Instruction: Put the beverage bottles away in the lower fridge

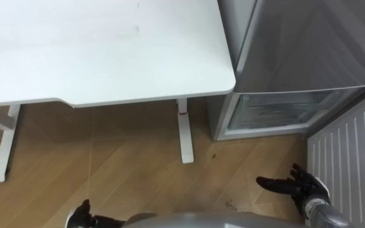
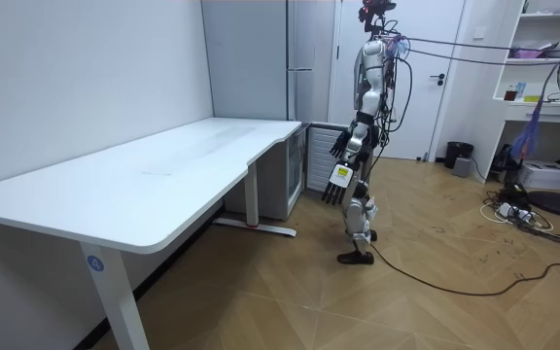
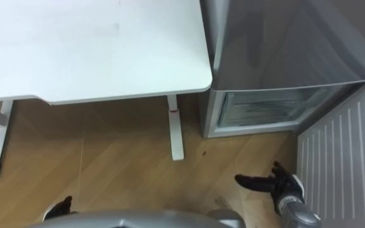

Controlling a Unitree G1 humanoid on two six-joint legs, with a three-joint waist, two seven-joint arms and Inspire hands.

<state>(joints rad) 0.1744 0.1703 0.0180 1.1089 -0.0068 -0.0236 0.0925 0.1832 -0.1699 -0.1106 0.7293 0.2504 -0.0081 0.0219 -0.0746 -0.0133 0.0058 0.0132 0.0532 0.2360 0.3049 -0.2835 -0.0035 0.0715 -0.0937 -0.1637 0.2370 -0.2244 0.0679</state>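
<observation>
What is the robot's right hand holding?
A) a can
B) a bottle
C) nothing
C: the right hand is spread open above the wooden floor, holding nothing, beside the open lower fridge door.

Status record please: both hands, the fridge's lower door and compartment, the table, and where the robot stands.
right hand: open, fingers spread, holding nothing, held out low near the lower door
left hand: low at the robot's left side, open, holding nothing
lower fridge compartment: open, its inside visible
lower door: swung open on the robot's right
white table: left of the fridge, beside it
stance: upright, facing the table end and the fridge
</observation>
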